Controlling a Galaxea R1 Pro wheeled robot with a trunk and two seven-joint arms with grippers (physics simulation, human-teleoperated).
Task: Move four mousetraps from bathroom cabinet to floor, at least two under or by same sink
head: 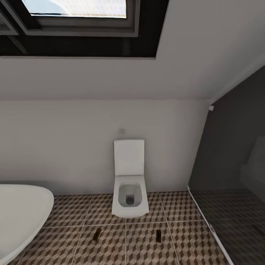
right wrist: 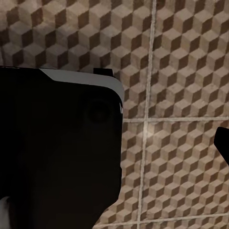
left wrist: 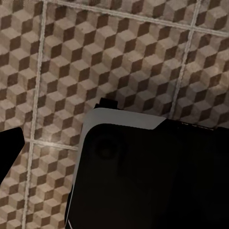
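Two mousetraps lie on the bathroom floor (head: 184,224) at the lower middle of my head view; one mousetrap (head: 97,234) sits left of centre, the other mousetrap (head: 158,236) right of centre, well apart, both just in front of the white toilet (head: 130,195) that stands against the back wall; the bathtub (head: 22,213) curves in at lower left, and a dark shower area (head: 235,206) takes the right side; a skylight (head: 77,14) fills the upper left. Neither the cabinet nor the sink is before me here.

My wrist cameras look down on cube-patterned tile past a dark, rounded body of my own; in the left wrist view a black finger tip (left wrist: 9,145) pokes in at the left edge, in the right wrist view another black tip (right wrist: 223,143) at the right edge; whether either gripper is open or closed I cannot tell.

I judge these traps light, stiff and thin, likely to skid on tile; I would pinch one across its long wooden edges, clear of the sprung metal.
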